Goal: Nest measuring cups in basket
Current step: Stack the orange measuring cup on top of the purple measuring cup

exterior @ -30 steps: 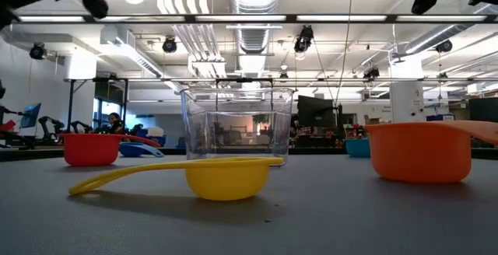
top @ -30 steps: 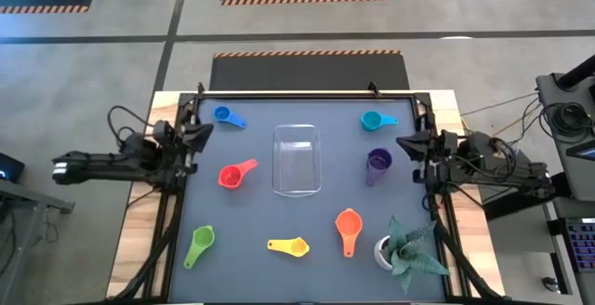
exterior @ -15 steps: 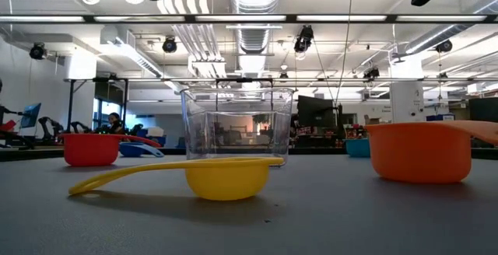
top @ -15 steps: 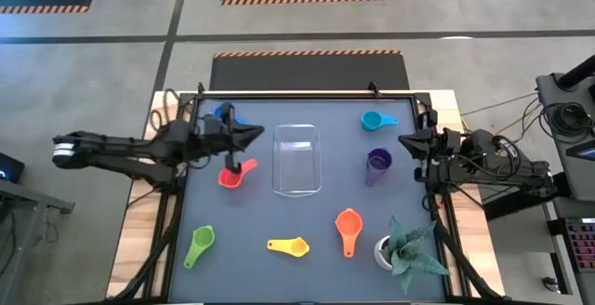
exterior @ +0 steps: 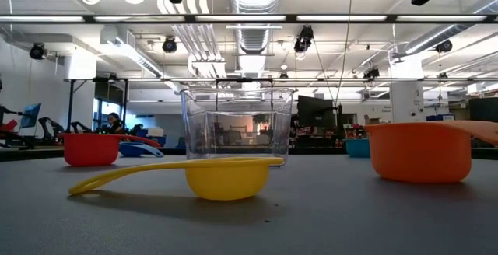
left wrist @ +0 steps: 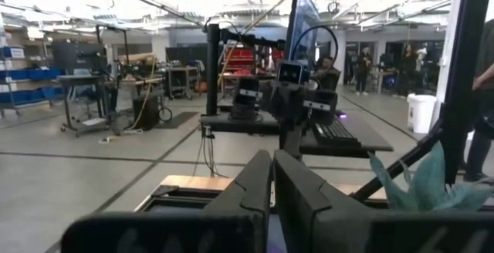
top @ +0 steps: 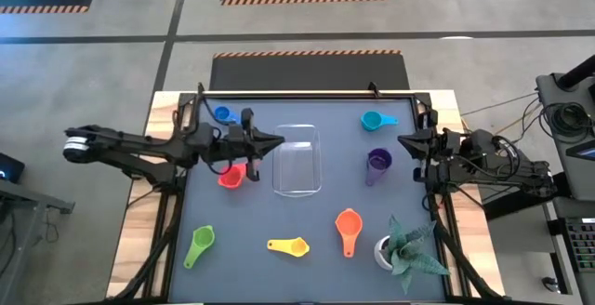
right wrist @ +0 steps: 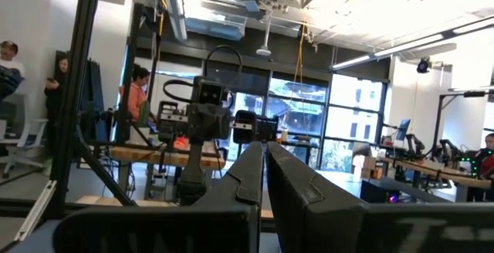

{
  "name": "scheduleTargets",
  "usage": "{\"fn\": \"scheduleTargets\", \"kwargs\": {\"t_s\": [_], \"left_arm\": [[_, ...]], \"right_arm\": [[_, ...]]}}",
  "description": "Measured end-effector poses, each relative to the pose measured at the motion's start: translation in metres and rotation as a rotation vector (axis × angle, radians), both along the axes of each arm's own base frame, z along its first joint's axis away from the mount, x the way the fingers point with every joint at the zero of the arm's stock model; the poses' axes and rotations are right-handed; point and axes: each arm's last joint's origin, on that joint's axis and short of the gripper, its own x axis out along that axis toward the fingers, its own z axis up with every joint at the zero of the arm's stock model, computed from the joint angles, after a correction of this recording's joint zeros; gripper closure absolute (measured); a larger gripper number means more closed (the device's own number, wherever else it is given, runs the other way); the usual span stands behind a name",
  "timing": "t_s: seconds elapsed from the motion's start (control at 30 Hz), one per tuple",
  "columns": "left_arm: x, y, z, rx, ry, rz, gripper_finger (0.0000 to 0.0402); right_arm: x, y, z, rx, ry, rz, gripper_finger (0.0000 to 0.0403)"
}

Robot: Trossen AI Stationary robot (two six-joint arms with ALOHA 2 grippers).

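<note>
- Room: open lab hall with ceiling lights, benches and monitors; people stand far behind, seen from both wrist views.
- Surface: dark grey mat [top: 307, 221] on a wooden table; white pot with a green plant [top: 402, 249] at one corner.
- Basket [top: 297, 160]: clear, mid-mat, empty.
- Left gripper [top: 275, 141]: extended over the mat, fingers pressed together, holding nothing; tip over the basket's left edge, past the red cup [top: 233, 174].
- Right gripper [top: 403, 142]: waiting at the mat edge, fingers together, empty.
- Cups all loose on the mat: blue [top: 226, 116], teal [top: 374, 120], purple [top: 377, 164], orange [top: 349, 228], yellow [top: 290, 246], green [top: 200, 244].
- Step: approach to the first pick, which cup is hard to judge; still high above the mat.
- Next: spread the fingers, descend onto the rim or handle.
</note>
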Motion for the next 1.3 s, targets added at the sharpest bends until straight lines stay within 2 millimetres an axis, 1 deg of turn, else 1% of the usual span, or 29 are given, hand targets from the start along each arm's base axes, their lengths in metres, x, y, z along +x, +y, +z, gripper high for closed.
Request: {"fn": "scheduleTargets", "kwargs": {"t_s": [0.13, 0.27, 0.5, 0.6, 0.8, 0.9, 1.0, 1.3], "left_arm": [[0.013, -0.005, -0.009, -0.004, 0.030, -0.019, 0.0402], [0.037, -0.011, -0.010, -0.023, 0.091, -0.049, 0.0402], [0.090, -0.019, -0.009, 0.002, 0.471, -0.147, 0.0402], [0.109, -0.026, -0.014, 0.044, 0.602, -0.179, 0.0402], [0.140, -0.038, -0.024, 0.088, 0.748, -0.221, 0.0402], [0.152, -0.043, -0.031, 0.086, 0.793, -0.269, 0.0402], [0.160, -0.048, -0.037, 0.078, 0.800, -0.313, 0.0402], [0.178, -0.060, -0.051, 0.025, 0.732, -0.326, 0.0402]], "right_arm": [[0.000, 0.000, 0.000, 0.000, 0.001, 0.000, 0.0394], [0.000, 0.000, 0.000, 0.029, -0.002, 0.011, 0.0394], [-0.001, 0.000, 0.002, 0.030, -0.018, 0.012, 0.0394], [-0.001, 0.000, 0.002, 0.029, -0.025, 0.012, 0.0394], [-0.001, 0.000, 0.002, 0.020, -0.026, 0.009, 0.0394], [-0.001, 0.000, 0.002, 0.021, -0.026, 0.009, 0.0394], [-0.001, 0.000, 0.002, 0.021, -0.026, 0.009, 0.0394], [-0.001, 0.000, 0.002, 0.020, -0.026, 0.009, 0.0394]]}}
